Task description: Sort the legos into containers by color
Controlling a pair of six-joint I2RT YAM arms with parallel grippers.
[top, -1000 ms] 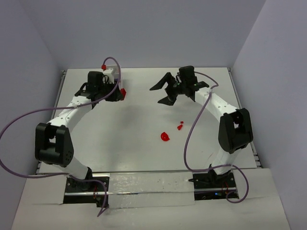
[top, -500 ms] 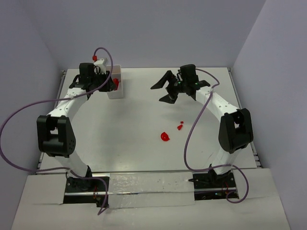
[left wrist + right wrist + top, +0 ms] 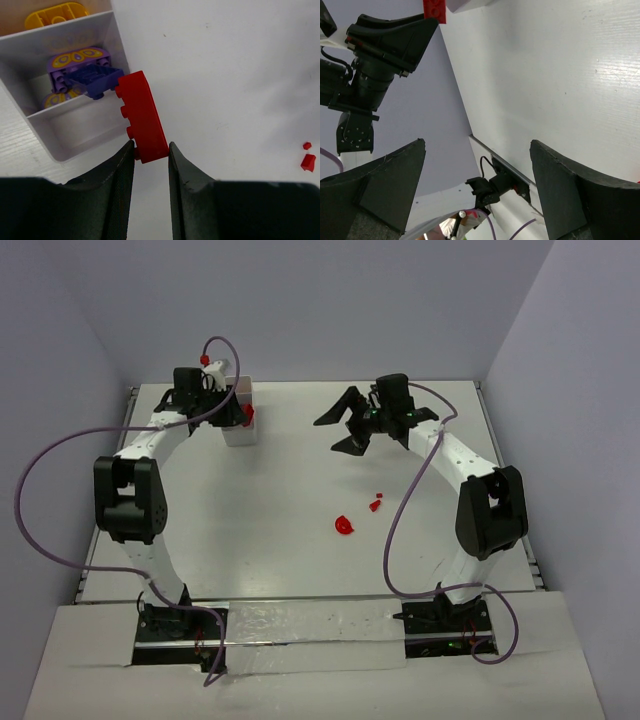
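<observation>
Brick [image 3: 142, 116] pinched in left hand [image 3: 151, 146] beside tray [image 3: 82, 143].

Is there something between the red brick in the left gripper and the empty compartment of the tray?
Nothing visible blocks it. The red brick in the left gripper is at the rim of the white tray, beside the empty compartment. The purple pieces lie in the neighbouring compartment, near the brick's far end.
</observation>
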